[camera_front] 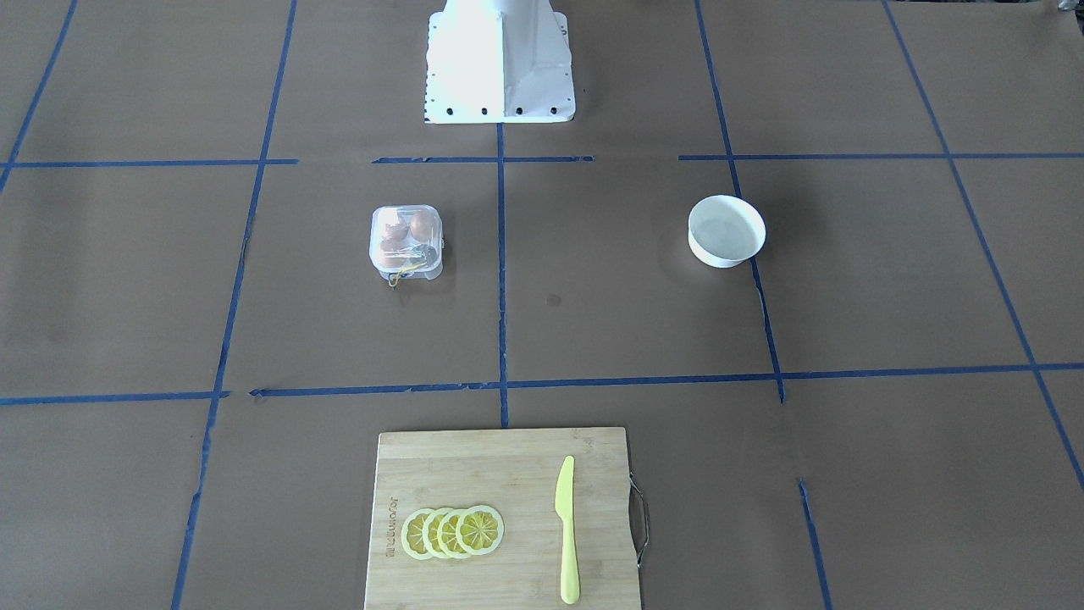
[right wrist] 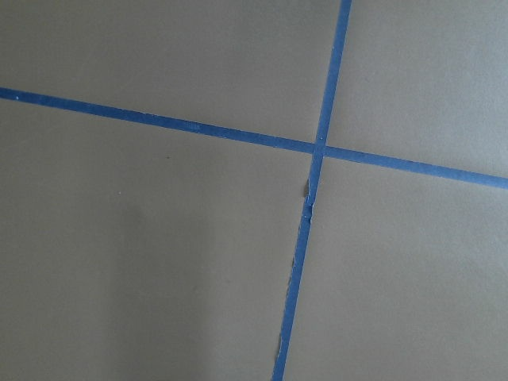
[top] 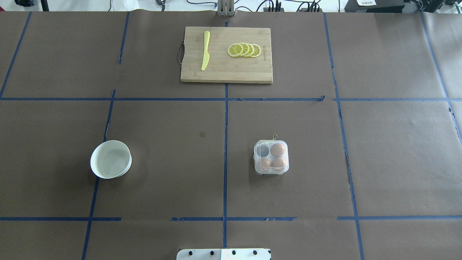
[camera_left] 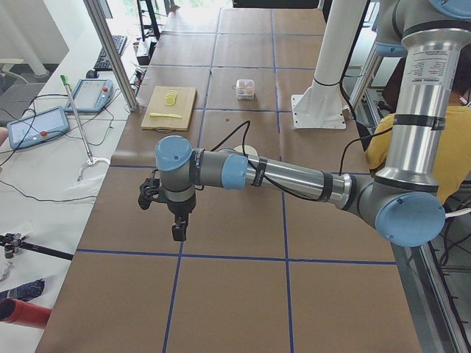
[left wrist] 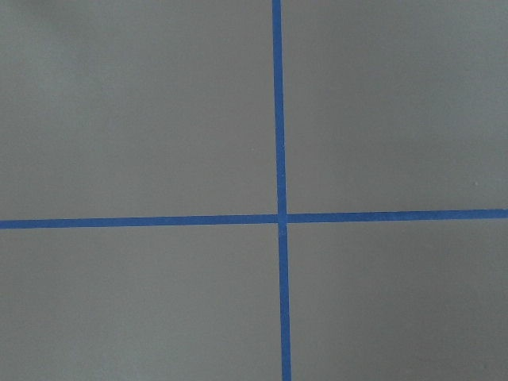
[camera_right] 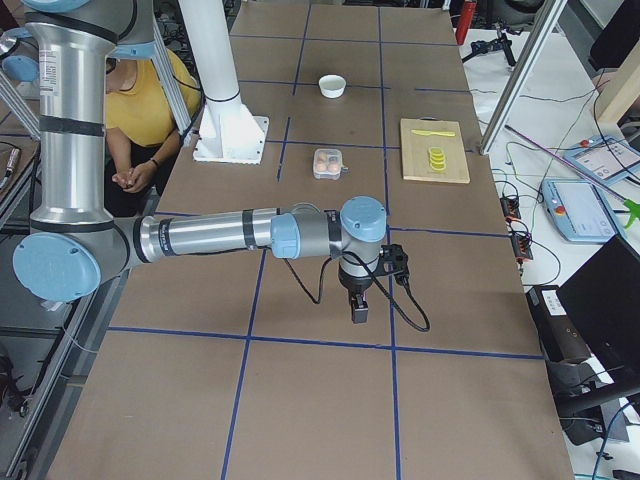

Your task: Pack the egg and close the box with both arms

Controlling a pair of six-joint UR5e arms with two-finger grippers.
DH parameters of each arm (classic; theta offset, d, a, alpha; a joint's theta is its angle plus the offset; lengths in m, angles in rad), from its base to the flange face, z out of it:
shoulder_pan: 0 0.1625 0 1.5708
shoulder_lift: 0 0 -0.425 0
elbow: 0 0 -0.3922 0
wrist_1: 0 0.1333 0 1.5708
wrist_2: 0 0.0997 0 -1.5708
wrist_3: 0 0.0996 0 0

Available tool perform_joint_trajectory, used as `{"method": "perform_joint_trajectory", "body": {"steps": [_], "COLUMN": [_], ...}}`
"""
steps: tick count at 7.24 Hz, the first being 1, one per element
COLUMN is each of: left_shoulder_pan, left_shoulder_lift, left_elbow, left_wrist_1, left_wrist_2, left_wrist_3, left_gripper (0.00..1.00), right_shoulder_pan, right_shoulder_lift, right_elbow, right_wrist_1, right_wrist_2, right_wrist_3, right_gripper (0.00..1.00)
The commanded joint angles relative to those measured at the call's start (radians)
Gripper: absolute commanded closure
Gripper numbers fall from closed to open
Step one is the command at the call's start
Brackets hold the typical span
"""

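The clear egg box stands right of the table's middle line, its lid lying down over the cells; it also shows in the front view. Three brown eggs show through the lid, and the fourth cell looks dark. I cannot tell which is the duller egg. A yellow band hangs at one edge. The left gripper hangs over bare table at the left end, far from the box. The right gripper hangs over the right end. Both show only in the side views, so I cannot tell whether they are open or shut.
A white bowl stands on the left half. A wooden cutting board at the far edge holds lemon slices and a yellow knife. The white pedestal is at the near edge. Both wrist views show only brown paper and blue tape.
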Motion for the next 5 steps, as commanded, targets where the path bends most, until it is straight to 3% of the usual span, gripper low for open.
{"method": "perform_joint_trajectory", "body": {"steps": [1, 5], "left_shoulder_pan": [0.000, 0.000], "left_shoulder_lift": [0.000, -0.003], "left_elbow": [0.000, -0.006], "left_wrist_1": [0.001, 0.005], "left_wrist_2": [-0.001, -0.002], "left_wrist_3": [0.020, 0.020], "left_gripper": [0.00, 0.00], "right_shoulder_pan": [-0.002, -0.004], "right_shoulder_lift": [0.001, -0.006], "right_elbow": [-0.005, -0.020], "right_wrist_1": [-0.004, 0.001], "right_wrist_2": [-0.012, 0.003], "right_wrist_3": [-0.041, -0.027], "right_gripper": [0.00, 0.00]}}
